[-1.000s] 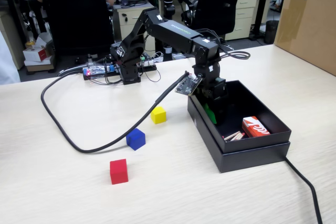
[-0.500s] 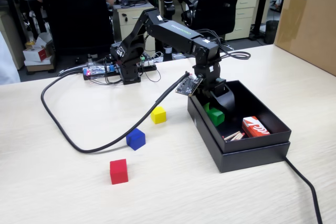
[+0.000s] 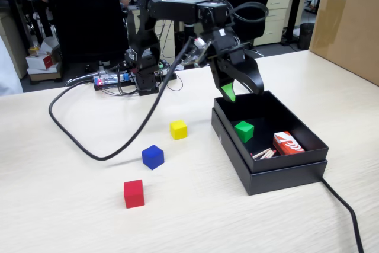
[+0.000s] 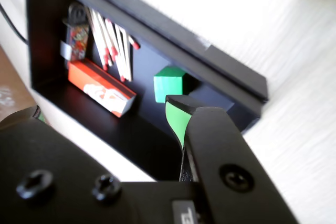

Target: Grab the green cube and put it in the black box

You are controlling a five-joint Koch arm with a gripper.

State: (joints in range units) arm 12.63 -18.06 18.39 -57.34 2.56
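Currently we log a pale wood-grain table [image 3: 71, 205] carrying the black box [image 3: 284, 173], a shallow matte cardboard rectangle with a stepped rim. Above its far end hangs the gripper [image 3: 243, 89], glossy black plastic, its curved fingers spread apart and holding nothing. We see the green cube [image 3: 243, 131] lying on the box floor, plain matte faces, near a red matchbox [image 3: 288, 143] and loose matches [image 4: 113, 43]. Yellow cube [image 3: 178, 130], blue cube [image 3: 153, 157] and red cube [image 3: 134, 194] sit outside on the table.
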